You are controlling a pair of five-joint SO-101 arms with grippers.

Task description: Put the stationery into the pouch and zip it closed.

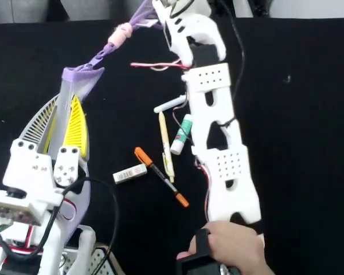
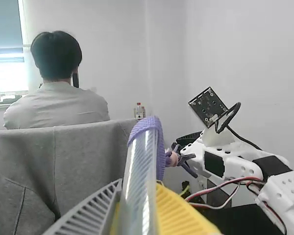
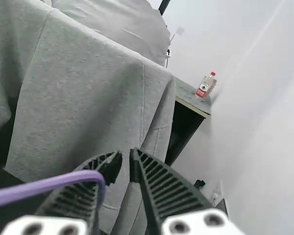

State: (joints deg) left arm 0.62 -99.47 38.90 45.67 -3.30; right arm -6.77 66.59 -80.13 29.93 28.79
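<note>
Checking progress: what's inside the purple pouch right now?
Inside the pouch nothing shows: fabric and the left gripper cover it. The orange marker, yellow pen and glue stick lie outside, on the table.

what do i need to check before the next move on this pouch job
1. Left gripper shut on the pouch: ok.
2. Right gripper gripping the strap: ok, the strap looks taut.
3. Pouch mouth open wide enough: cannot tell.
4. Stationery inside the pouch: not ok. The orange pen, yellow pen, white-and-green stick, white tube and white block lie on the table.
5. A free gripper for picking: not ok, both are occupied.
6. Workspace free of people: not ok, a person's hand is at an arm's base.
</note>
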